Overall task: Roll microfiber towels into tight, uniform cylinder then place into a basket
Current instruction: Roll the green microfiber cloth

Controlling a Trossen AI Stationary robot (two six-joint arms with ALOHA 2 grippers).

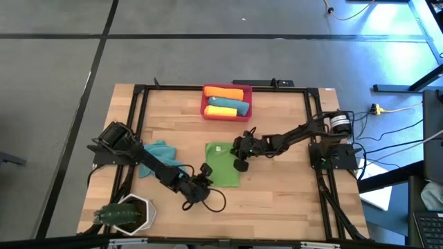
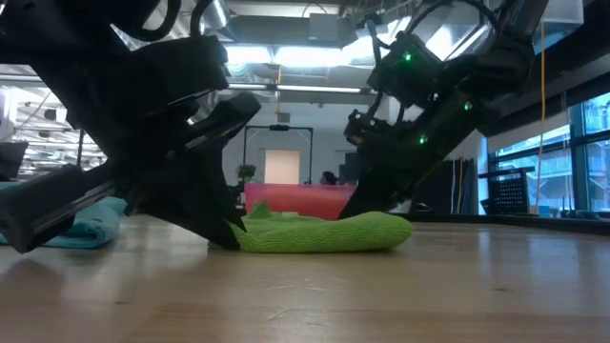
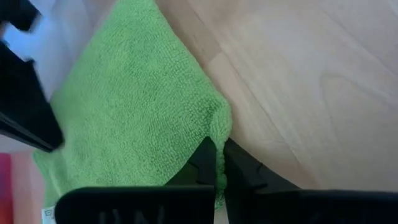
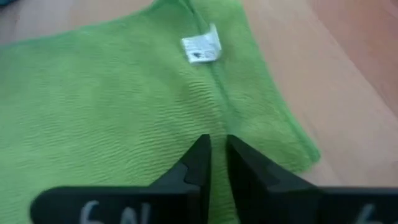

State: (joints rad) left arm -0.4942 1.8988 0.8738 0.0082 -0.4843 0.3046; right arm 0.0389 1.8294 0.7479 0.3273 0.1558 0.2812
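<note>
Wooden table [image 1: 277, 187], green towel [image 1: 223, 164] lengthwise front-to-back

Five towels show: one green towel [image 1: 223, 163] flat at table centre, one teal towel [image 1: 160, 151] at nine o'clock, and three rolled ones (orange, teal, yellow) in the single basket [image 1: 205, 98] at twelve o'clock. One potted plant [image 1: 126, 214] sits at seven o'clock. Two arms reach in.

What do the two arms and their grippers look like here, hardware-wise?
Both arms are dark, jointed links on black base mounts at the table's sides, with black cables looping near them. The left gripper and right gripper each have two flat, tapered black fingers. White handwritten marks show on the right gripper's body. In the low view, small green lights glow on one arm.
</note>
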